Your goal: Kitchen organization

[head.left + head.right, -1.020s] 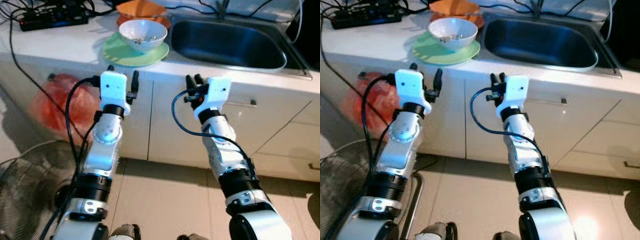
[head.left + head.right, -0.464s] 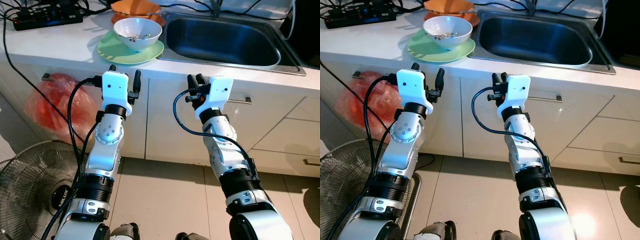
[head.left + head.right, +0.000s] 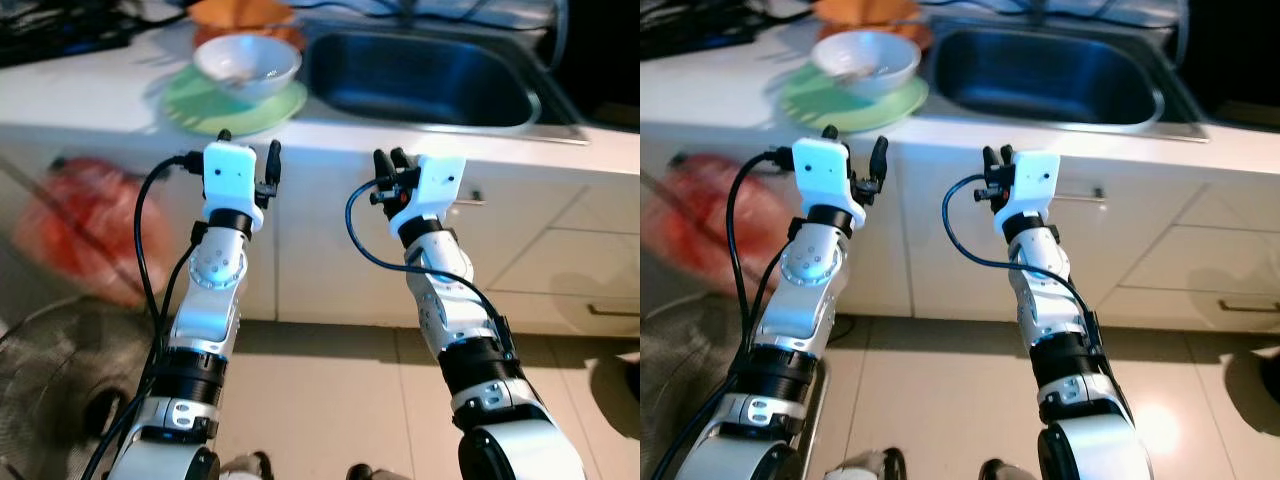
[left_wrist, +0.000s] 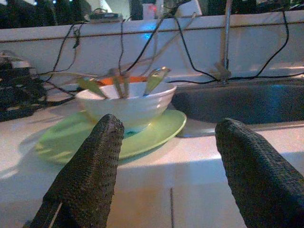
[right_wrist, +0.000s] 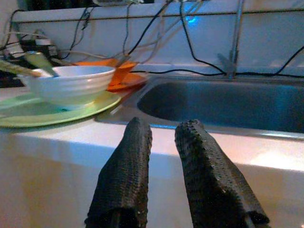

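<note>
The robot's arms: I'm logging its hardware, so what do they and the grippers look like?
Both arms are silver with black joint rings. Each ends in a white boxy wrist block carrying the left gripper or right gripper, with two long, textured black fingers. Dark cables loop beside each forearm.

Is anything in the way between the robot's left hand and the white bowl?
Nothing visible blocks it. The left hand is open, held in front of the counter edge, and the white bowl sits straight ahead on the green plate, with only bare countertop between. The hand is about level with the bowl.
</note>
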`<state>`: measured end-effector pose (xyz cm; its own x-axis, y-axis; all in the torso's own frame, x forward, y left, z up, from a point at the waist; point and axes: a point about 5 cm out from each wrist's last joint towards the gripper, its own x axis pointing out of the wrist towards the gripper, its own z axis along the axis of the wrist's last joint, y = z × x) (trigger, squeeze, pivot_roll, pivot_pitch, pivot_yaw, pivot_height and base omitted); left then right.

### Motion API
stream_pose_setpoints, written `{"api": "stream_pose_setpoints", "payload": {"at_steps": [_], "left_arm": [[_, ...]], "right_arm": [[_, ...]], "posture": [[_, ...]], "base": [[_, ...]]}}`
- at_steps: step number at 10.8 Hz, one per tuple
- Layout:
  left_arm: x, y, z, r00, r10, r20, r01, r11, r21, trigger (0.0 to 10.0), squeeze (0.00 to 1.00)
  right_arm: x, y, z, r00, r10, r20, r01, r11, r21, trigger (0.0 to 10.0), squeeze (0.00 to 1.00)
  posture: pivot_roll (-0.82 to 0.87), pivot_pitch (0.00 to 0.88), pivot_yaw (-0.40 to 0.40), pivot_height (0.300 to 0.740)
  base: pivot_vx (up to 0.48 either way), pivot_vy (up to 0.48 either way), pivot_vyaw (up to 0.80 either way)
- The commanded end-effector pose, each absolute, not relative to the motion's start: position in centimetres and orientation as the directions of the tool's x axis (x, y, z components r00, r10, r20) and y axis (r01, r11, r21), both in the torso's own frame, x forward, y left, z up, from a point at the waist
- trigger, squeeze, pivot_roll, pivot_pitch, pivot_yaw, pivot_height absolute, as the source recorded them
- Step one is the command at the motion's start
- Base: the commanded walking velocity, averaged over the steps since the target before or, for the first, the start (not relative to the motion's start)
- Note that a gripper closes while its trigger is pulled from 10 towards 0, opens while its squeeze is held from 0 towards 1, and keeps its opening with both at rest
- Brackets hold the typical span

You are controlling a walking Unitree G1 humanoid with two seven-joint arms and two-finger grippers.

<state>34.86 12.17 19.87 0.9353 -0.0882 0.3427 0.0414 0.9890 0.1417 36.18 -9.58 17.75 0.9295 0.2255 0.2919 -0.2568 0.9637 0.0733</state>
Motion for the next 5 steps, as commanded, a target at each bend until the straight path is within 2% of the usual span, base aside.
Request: {"api": "stream_pose_setpoints", "payload": {"at_steps": [1, 5], "left_arm": [[34.77, 11.82, 20.27, 0.928, -0.094, 0.360, 0.045, 0.989, 0.142, 10.0, 0.00], [34.72, 11.83, 20.28, 0.927, -0.093, 0.362, 0.045, 0.989, 0.141, 10.0, 0.00]], "right_arm": [[36.29, -9.84, 17.72, 0.933, 0.221, 0.285, -0.250, 0.966, 0.070, 10.0, 0.00], [36.27, -9.71, 17.68, 0.931, 0.229, 0.284, -0.256, 0.965, 0.059, 10.0, 0.00]], "posture": [[0.07, 0.111, -0.059, 0.740], [0.07, 0.109, -0.058, 0.740]], "base": [[0.285, 0.000, 0.00], [0.287, 0.000, 0.00]]}}
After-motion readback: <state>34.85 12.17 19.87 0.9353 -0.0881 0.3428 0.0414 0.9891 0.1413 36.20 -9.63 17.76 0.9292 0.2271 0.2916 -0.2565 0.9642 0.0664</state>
